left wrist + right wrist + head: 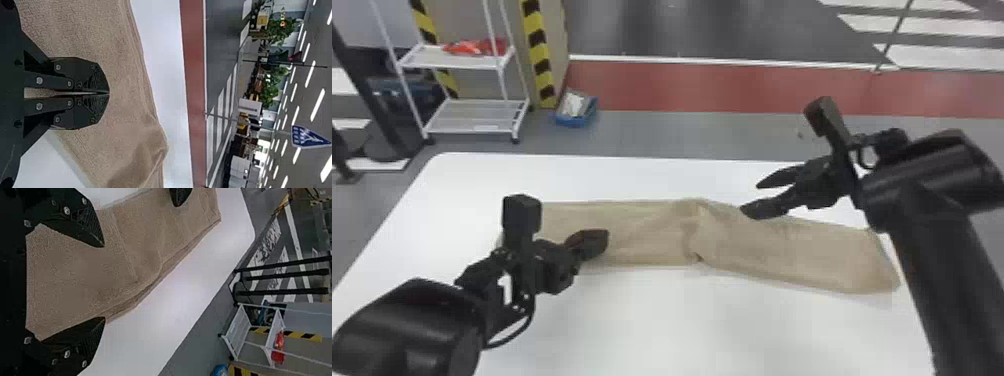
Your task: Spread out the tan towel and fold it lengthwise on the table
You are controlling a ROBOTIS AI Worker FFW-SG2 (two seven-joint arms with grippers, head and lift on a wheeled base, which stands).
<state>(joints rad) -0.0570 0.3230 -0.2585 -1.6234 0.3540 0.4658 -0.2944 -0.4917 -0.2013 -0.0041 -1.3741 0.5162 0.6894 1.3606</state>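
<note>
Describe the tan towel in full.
The tan towel is finely textured cloth, lying as a long, narrow band across the white table, with layered edges along its far side. Creases bunch near its middle; its right part slants toward the robot. Whether the left gripper or right gripper touches it is unclear.

White shelf rack (477,116), blue bin (575,119), signpost (894,37)
</note>
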